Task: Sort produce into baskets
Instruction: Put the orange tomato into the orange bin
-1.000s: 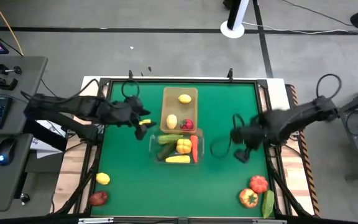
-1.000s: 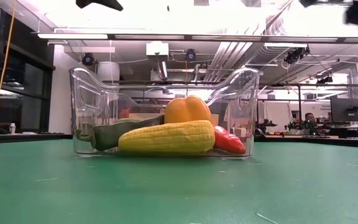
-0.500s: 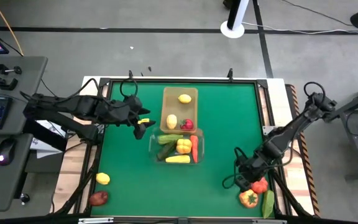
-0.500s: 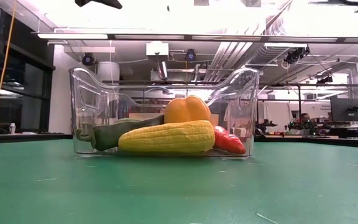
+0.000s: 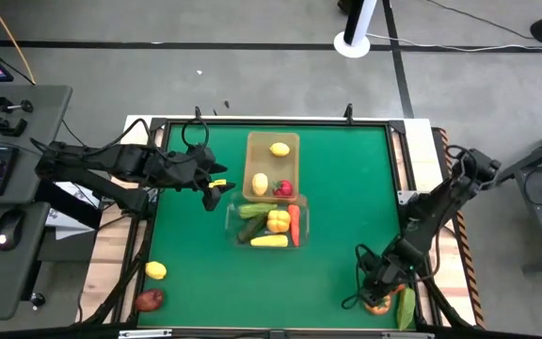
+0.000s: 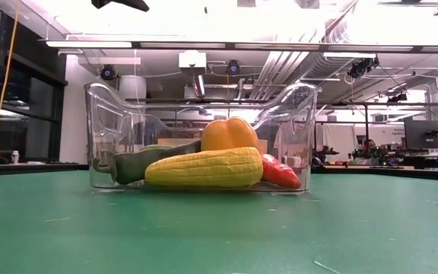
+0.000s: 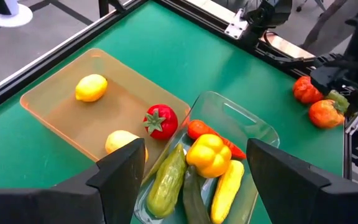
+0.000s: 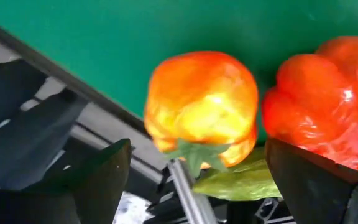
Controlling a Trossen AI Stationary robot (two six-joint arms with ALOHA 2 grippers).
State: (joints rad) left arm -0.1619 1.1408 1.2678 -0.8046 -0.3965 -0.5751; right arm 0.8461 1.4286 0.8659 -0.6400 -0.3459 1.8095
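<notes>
The tan bin [image 5: 271, 162] holds two lemons and a small red fruit [image 7: 160, 121]. The clear bin [image 5: 269, 224] adjoins its near end and holds cucumbers, a yellow pepper [image 7: 209, 154], a carrot and a yellow corn cob [image 6: 204, 169]. My left gripper [image 5: 216, 185] hovers left of the bins, open and empty [image 7: 197, 180]. My right gripper [image 5: 376, 294] is low over the near right corner, open. Its fingers stand on either side of an orange pepper [image 8: 201, 109] without touching it. A red tomato [image 8: 328, 106] lies right beside the pepper.
A lemon [image 5: 156, 271] and a red potato [image 5: 149, 299] lie at the near left corner. A long green vegetable lies by the orange pepper against the table's black frame [image 8: 73, 106]. Bare green mat [image 5: 346, 188] lies between the bins and the right edge.
My right gripper has swung from the middle of the table's right side toward the near edge and come down over the orange pepper at the near right corner. The arm now covers the red tomato in the high view.
</notes>
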